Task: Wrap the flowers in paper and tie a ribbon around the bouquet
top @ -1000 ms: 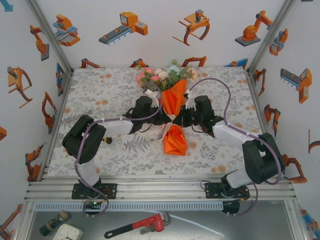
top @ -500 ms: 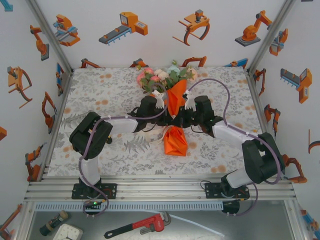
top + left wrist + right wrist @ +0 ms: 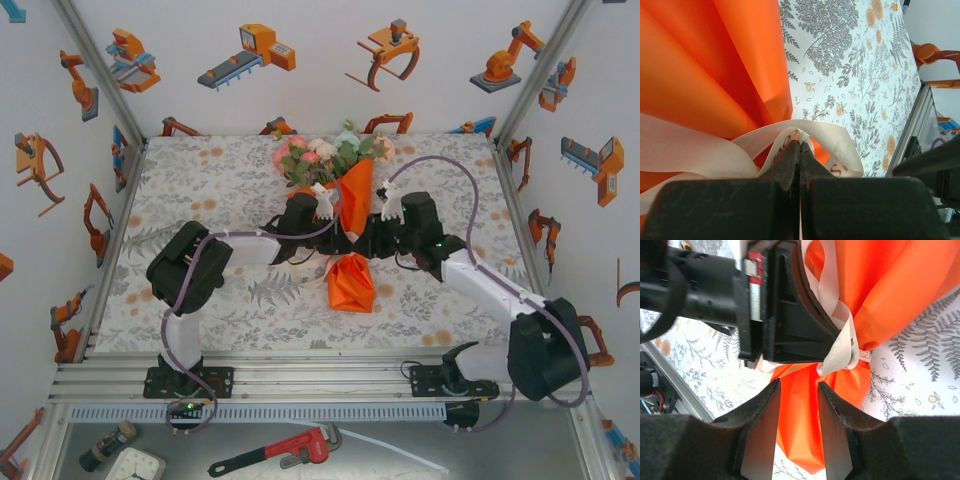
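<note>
The paper (image 3: pixel 690 65) runs off the left wrist view from 9 to 12 o'clock, and the ribbon (image 3: pixel 685 150) leaves it at 9 o'clock. From above, the stems of the flowers (image 3: pixel 315 155) are hidden inside the paper.

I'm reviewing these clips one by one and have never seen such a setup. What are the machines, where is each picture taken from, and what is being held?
The machines are two black-and-white robot arms, a left arm and a right arm. They are bolted at the near edge of a table covered with a grey-and-orange floral cloth. One picture looks down from above and behind them; the other two come from a camera on each wrist. On the cloth rests a bouquet: pink, white and green artificial flowers in a bright-orange paper cone, cinched with a cream-white fabric ribbon. The left gripper is shut on a ribbon loop. The right gripper stands open near the knot, holding nothing.
</note>
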`<state>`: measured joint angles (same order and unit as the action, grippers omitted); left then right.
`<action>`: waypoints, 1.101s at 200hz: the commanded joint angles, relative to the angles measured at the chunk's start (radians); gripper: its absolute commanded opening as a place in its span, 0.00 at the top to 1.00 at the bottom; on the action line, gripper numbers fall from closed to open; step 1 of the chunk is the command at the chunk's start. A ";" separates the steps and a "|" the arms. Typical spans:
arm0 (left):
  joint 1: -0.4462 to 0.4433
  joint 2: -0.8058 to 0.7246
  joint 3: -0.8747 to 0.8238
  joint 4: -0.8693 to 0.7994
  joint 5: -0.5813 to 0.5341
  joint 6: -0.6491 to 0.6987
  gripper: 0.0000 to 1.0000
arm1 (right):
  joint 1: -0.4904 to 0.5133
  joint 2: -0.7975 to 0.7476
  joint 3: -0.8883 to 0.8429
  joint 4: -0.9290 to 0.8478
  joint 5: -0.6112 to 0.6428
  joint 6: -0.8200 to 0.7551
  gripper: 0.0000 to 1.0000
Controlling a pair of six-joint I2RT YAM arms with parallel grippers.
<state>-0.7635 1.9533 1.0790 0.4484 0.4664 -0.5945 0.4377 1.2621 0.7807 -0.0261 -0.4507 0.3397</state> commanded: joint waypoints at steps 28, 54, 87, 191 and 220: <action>-0.006 0.019 0.041 0.008 0.023 0.013 1.00 | -0.086 -0.105 -0.087 0.036 0.116 0.151 0.67; -0.005 0.014 0.038 0.007 0.020 0.014 1.00 | -0.186 -0.024 -0.155 0.161 0.050 0.345 0.80; -0.006 0.009 0.035 0.009 0.020 0.016 1.00 | -0.194 0.132 -0.164 0.337 -0.074 0.466 0.78; -0.005 -0.023 0.004 0.032 0.008 0.015 1.00 | -0.188 0.389 -0.182 0.718 -0.185 0.700 0.70; -0.004 -0.033 -0.002 0.057 0.006 0.003 1.00 | -0.187 0.379 -0.208 0.721 -0.207 0.697 0.70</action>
<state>-0.7650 1.9614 1.0878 0.4603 0.4679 -0.5949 0.2447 1.6547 0.5976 0.6418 -0.6193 1.0222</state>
